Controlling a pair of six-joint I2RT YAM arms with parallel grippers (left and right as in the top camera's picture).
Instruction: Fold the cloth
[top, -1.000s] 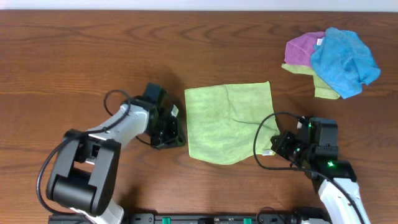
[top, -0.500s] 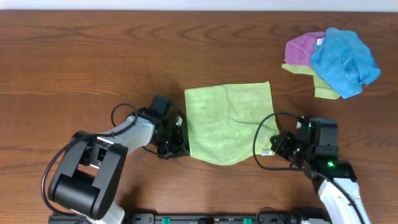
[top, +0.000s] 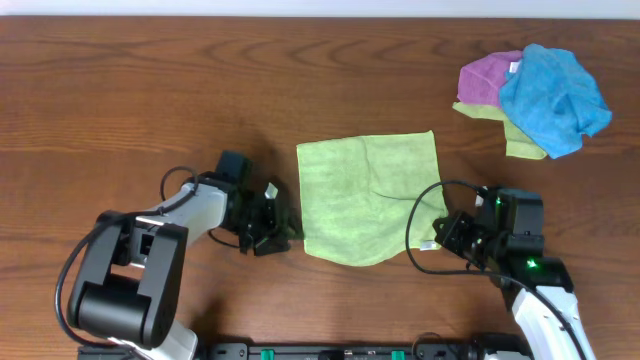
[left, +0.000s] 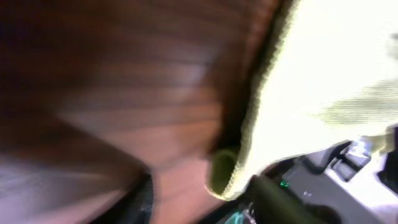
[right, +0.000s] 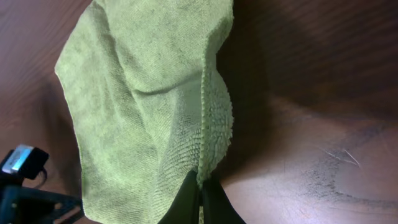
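Note:
The lime-green cloth (top: 370, 195) lies spread flat at the table's middle. My right gripper (top: 441, 238) is shut on its near right corner; in the right wrist view the dark fingertips (right: 200, 198) pinch the cloth's hem (right: 211, 124), which is lifted slightly into a ridge. My left gripper (top: 283, 232) sits low at the cloth's near left corner. The left wrist view is blurred, but its jaws stand apart, with the curled cloth corner (left: 225, 173) just ahead of them, closer to the right finger (left: 280, 200).
A heap of other cloths lies at the far right: purple (top: 488, 76), bright blue (top: 552, 88), and a yellow-green strip (top: 522, 148) under them. Bare brown wooden table (top: 150, 90) surrounds the cloth. Black cables loop by each wrist.
The left gripper moved in toward the cloth's near left corner, then opened its jaws and shifted slightly. The right gripper and the cloth have stayed put.

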